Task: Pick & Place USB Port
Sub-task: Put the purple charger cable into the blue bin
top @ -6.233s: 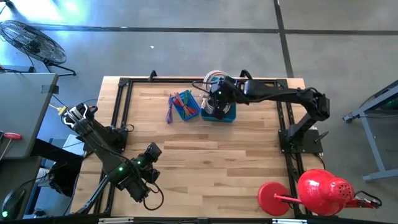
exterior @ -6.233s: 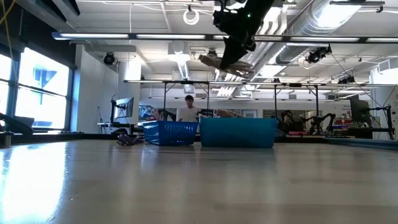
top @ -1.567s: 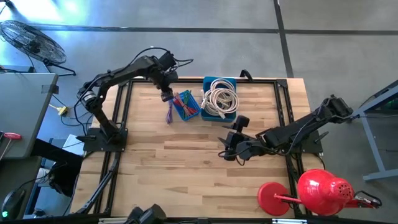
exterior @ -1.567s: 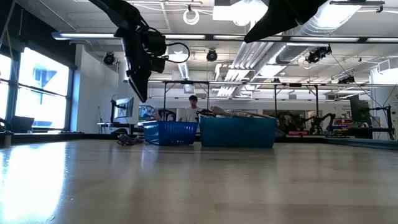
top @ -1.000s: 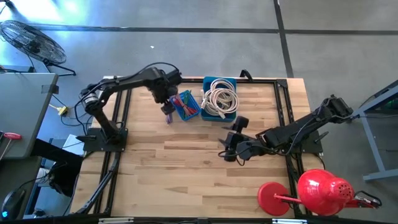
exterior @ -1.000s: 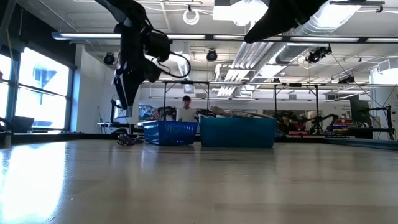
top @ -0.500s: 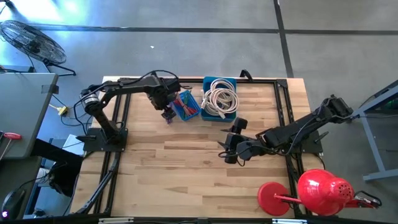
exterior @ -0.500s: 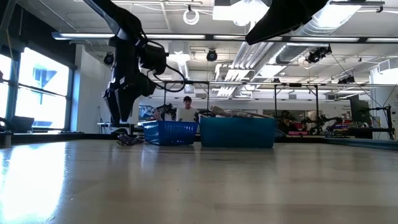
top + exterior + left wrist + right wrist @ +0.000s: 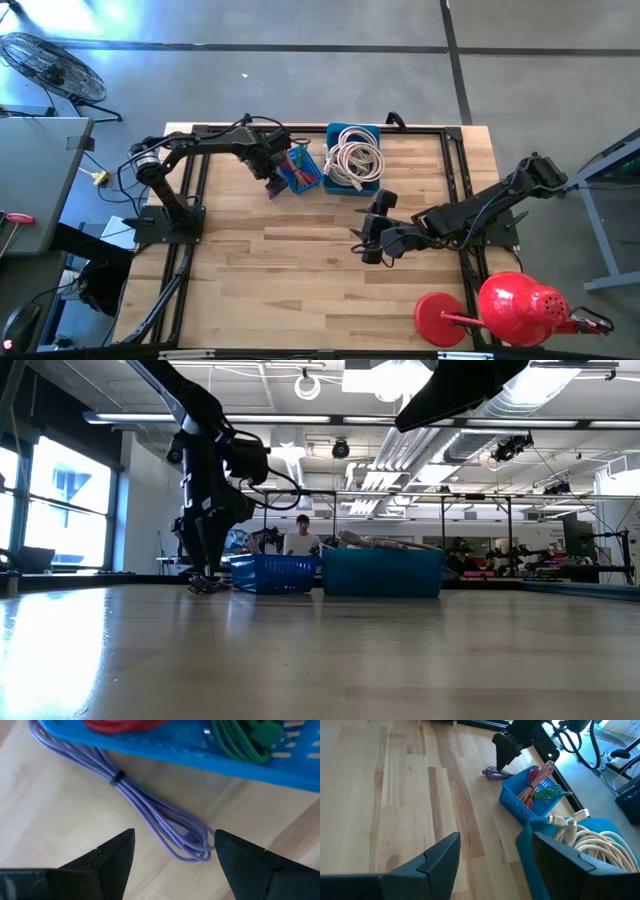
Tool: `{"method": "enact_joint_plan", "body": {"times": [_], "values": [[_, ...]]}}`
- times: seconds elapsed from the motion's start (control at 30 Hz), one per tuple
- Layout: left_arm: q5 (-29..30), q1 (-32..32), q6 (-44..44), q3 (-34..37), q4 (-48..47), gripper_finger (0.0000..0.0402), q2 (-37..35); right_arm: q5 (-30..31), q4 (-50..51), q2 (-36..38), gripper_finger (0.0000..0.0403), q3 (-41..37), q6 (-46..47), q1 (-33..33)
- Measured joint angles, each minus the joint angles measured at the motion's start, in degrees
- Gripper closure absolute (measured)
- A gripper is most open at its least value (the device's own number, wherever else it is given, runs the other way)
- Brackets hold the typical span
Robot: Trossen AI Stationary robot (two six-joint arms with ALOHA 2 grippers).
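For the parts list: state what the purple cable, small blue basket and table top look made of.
Purple cable: smooth rubbery or plastic jacket, soft sheen, likely.
Small blue basket: moulded plastic, slotted wall, semi-gloss.
Table top: light wood planks, visible grain and seams, satin finish.

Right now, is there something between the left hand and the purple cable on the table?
Nothing visible. The left hand is open just above the purple cable, which lies on the wood beside the blue basket, outside its wall.
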State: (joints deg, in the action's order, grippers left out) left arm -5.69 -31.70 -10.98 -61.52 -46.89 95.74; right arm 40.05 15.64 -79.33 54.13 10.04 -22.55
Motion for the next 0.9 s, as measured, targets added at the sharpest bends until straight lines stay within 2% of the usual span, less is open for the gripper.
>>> {"method": "enact_joint_plan", "body": {"times": [0.9], "values": [[3.3,1.1,-0.1,0.0,1.8,0.0133,0.0,-0.9,0.0,0.0,0.0166,0.0,0.0,0.0]]}}
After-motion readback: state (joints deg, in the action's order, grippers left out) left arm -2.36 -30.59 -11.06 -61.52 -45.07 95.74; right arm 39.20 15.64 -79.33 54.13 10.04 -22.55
